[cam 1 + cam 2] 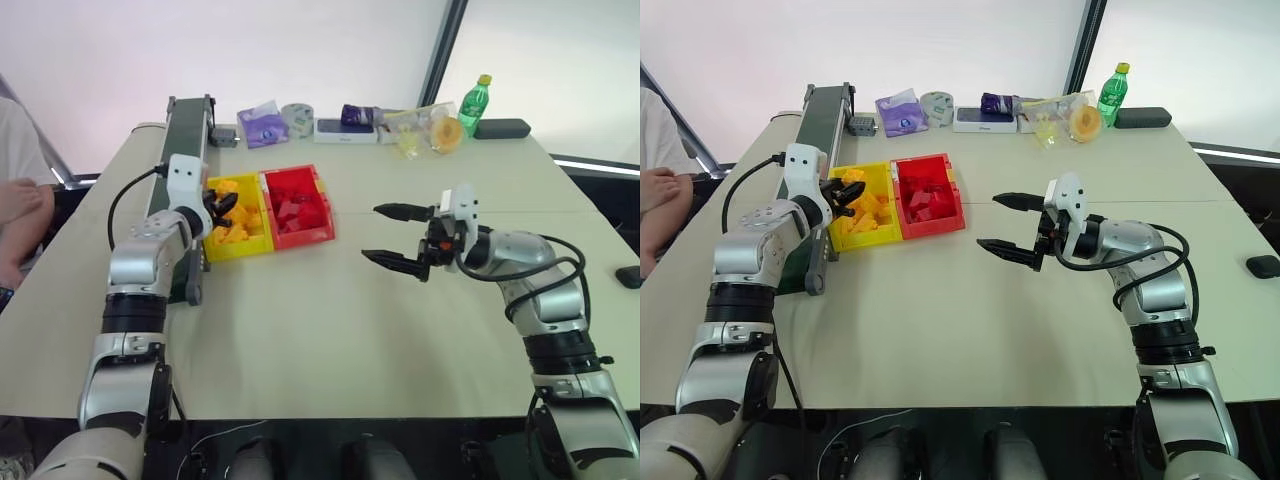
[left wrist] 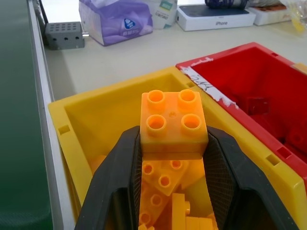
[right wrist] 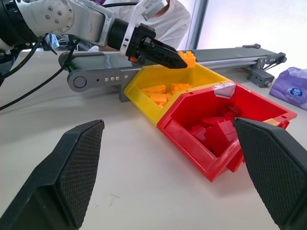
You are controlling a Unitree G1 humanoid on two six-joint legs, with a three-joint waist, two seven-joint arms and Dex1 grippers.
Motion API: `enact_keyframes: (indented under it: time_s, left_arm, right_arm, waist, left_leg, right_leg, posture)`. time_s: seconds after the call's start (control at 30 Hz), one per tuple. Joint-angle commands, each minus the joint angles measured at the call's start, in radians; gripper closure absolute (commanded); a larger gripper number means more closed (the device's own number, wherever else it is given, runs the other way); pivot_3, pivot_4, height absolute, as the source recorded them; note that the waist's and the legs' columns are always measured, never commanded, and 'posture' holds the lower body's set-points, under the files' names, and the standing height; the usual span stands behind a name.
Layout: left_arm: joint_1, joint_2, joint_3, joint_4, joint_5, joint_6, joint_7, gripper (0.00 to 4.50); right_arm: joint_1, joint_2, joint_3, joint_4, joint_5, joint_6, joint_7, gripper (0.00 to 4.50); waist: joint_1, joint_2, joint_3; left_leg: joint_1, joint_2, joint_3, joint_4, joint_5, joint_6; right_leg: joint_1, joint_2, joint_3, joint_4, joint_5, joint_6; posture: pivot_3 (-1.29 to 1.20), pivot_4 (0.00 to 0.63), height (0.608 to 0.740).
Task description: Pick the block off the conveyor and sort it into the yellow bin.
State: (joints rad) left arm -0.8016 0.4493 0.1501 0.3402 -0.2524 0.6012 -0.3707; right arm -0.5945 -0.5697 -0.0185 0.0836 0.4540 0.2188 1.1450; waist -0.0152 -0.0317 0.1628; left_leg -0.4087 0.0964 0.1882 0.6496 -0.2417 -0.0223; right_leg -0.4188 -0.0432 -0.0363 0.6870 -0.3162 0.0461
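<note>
While the left claw pinches the block above the yellow bin, its fingers hide the block's lower sides; the right claw hangs spread.

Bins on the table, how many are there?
2. The yellow bin sits right beside the conveyor; the red bin touches its other side. None looks hidden.
</note>
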Motion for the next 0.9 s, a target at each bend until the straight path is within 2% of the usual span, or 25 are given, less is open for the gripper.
enact_keyframes:
  time_s: [0.03,0.1,0.13,0.37,0.53,0.7,0.83,0.9]
  left_arm:
    - [-0.025,0.001,0.016,-0.028,0.005,-0.038,0.011,1.4]
    - [-0.012,0.003,0.021,-0.053,-0.003,-0.029,0.008,0.33]
    - [-0.005,0.004,0.031,-0.072,-0.014,-0.026,0.006,0.05]
    - [0.095,0.055,0.14,-0.303,-0.114,0.071,-0.008,0.05]
    - [0.248,0.176,0.292,-0.548,-0.248,0.147,-0.095,0.05]
    - [0.379,0.265,0.402,-0.627,-0.314,0.16,-0.151,0.05]
    - [0.466,0.286,0.478,-0.657,-0.375,0.178,-0.174,0.05]
    - [0.551,0.293,0.504,-0.661,-0.356,0.126,-0.211,0.05]
  right_arm:
    - [-0.007,-0.011,-0.028,-0.031,0.012,-0.01,-0.003,0.0]
    - [-0.009,-0.013,-0.029,-0.029,0.013,-0.01,-0.001,0.0]
    - [-0.009,-0.014,-0.029,-0.027,0.013,-0.01,0.001,0.0]
    - [-0.011,-0.017,-0.029,-0.017,0.012,-0.014,0.008,0.0]
    - [-0.024,-0.015,-0.021,0.003,0.007,-0.022,0.017,0.0]
    - [-0.034,-0.01,-0.019,0.023,0.005,-0.032,0.027,0.0]
    - [-0.036,-0.009,-0.018,0.033,0.005,-0.036,0.034,0.0]
    - [-0.041,-0.009,-0.016,0.041,0.004,-0.036,0.04,0.0]
  waist:
    - [0.001,0.0,0.0]
    - [0.001,0.0,0.0]
    - [0.001,0.0,0.0]
    - [-0.004,0.0,0.0]
    - [-0.011,0.0,0.0]
    - [0.003,0.0,0.0]
    - [0.002,0.0,0.0]
    - [0.001,0.0,0.0]
  left_leg:
    - [0.0,0.0,0.0,0.0,0.0,0.0]
    - [0.0,0.0,0.0,0.0,0.0,0.0]
    - [0.0,0.0,0.0,0.0,0.0,0.0]
    - [0.0,0.001,0.0,0.0,0.0,0.0]
    - [0.0,0.003,0.0,-0.001,0.0,0.0]
    - [0.0,0.002,0.0,0.0,0.0,0.0]
    - [0.0,0.002,-0.001,0.0,0.0,0.0]
    - [0.0,0.002,-0.001,0.0,0.0,0.0]
  right_leg:
    - [0.0,0.0,0.0,0.0,0.0,0.0]
    - [0.0,0.0,0.0,0.0,0.0,0.0]
    - [0.0,0.0,0.0,0.0,0.0,0.0]
    - [0.0,-0.001,0.0,0.0,0.0,0.0]
    - [-0.001,0.0,0.001,0.0,0.0,0.0]
    - [0.0,-0.002,0.001,0.0,0.0,0.0]
    - [0.001,-0.002,0.001,0.0,0.0,0.0]
    - [0.001,-0.002,0.001,0.0,0.0,0.0]
  posture:
    - [0.0,0.15,0.74]
    - [0.0,0.15,0.74]
    - [0.0,0.15,0.74]
    - [0.0,0.15,0.74]
    - [0.0,0.15,0.74]
    - [0.0,0.15,0.74]
    - [0.0,0.15,0.74]
    - [0.0,0.15,0.74]
